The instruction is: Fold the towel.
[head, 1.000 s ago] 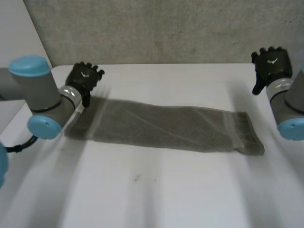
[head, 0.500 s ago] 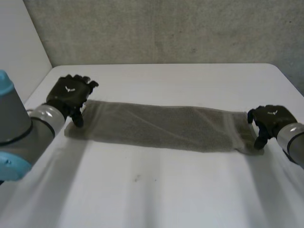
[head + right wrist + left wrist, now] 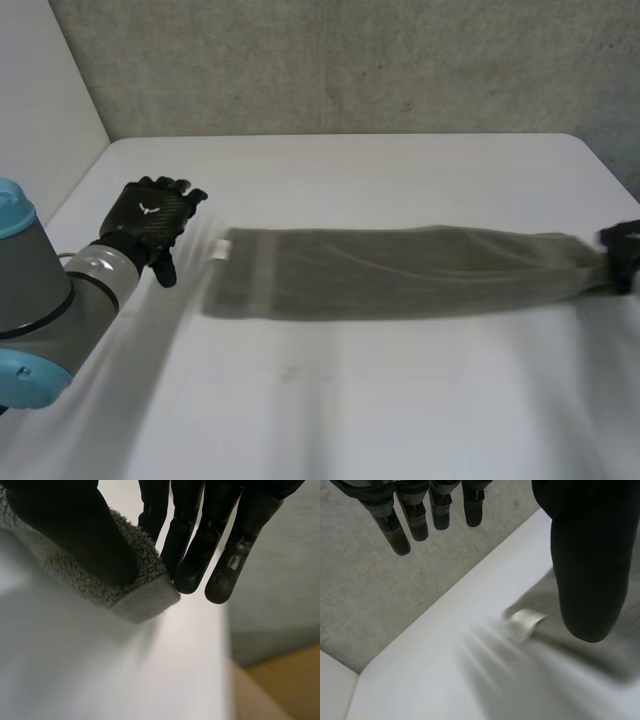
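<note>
Towel folding, and by my reading it is early in the job. At the left, the left robot hand (image 3: 150, 222) hovers over the white worktop (image 3: 350, 410), a little apart from the towel's left end. Its fingers are straight and relaxed and it holds nothing. The wrist view agrees: the fingers (image 3: 395, 532) hang free over bare worktop, and the towel's corner with its white label (image 3: 524, 619) lies near the thumb, ungrasped.

Moving to the middle, the grey-green towel (image 3: 400, 272) lies flat as one long, narrow strip running across the worktop. The white label (image 3: 223, 249) marks its left corner. Neither end has been laid over the other. I cannot tell whether the strip is already doubled along its length.

At the far right, the right robot hand (image 3: 624, 252) sits at the towel's right end, close to the worktop's edge. Its wrist view shows a firm pinch, with the thumb pressing the hemmed corner of the towel (image 3: 145, 597) against the fingers.

So one end is gripped and the other is free, and the towel is laid out straight. I judge that the fold itself is all left to do. One end has to travel over to meet the other, edges lined up.
</note>
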`<state>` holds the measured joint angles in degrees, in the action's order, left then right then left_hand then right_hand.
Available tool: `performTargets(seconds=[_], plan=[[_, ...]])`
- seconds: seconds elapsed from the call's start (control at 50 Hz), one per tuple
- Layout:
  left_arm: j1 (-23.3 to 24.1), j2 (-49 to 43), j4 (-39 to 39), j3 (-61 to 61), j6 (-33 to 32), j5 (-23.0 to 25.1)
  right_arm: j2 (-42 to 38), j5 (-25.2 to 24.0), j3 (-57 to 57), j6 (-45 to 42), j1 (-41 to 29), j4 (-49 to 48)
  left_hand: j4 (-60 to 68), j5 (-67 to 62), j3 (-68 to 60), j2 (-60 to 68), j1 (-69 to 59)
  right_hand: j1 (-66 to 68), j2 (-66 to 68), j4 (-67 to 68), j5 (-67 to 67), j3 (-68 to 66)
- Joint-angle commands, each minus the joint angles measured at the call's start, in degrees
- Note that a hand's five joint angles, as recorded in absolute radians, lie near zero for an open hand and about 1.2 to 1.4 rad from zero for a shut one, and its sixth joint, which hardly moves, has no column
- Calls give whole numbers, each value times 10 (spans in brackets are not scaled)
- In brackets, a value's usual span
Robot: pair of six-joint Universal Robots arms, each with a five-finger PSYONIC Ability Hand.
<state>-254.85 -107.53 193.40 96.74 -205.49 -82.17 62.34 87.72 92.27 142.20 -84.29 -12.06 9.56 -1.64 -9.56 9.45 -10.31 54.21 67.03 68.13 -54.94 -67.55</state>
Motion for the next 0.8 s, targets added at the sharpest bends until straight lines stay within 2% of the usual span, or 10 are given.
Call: performTargets(seconds=[0.02,0.22,0.24,0.34,0.56,0.58,0.6,0.62,0.64,0.8], plan=[[-3,29,0,13,0,0,49,37,-26,-90,33,-12,4,16,-4,5,3,258,130,119,-151,-125],[-7,53,0,33,0,-1,45,-52,-119,26,-220,-20,4,16,-4,5,3,258,130,119,-151,-125],[-7,53,0,33,0,-1,45,-52,-119,26,-221,-20,4,16,-4,5,3,258,130,119,-151,-125],[-8,64,0,43,1,0,-16,-123,-128,21,-384,-50,4,16,-4,5,3,258,130,119,-151,-125],[2,62,2,22,29,1,-122,-153,-120,21,-468,-106,4,16,-4,5,3,258,130,119,-151,-125],[9,58,2,13,41,1,-127,-153,-119,19,-468,-107,4,16,-4,5,3,160,32,21,-53,-27],[20,52,4,3,53,1,-128,-143,-118,19,-467,-107,4,16,-4,5,3,-162,-290,-301,269,296],[20,52,4,3,53,1,-128,-142,-118,19,-467,-107,4,16,-4,5,3,-165,-294,-305,273,299],[31,42,10,-8,61,1,-119,-135,-115,28,-465,-106,4,16,-4,5,3,-442,-570,-581,549,575],[116,-22,47,-60,86,-1,-17,-55,-61,81,-384,-58,4,16,-4,5,3,-442,-570,-581,549,575]])
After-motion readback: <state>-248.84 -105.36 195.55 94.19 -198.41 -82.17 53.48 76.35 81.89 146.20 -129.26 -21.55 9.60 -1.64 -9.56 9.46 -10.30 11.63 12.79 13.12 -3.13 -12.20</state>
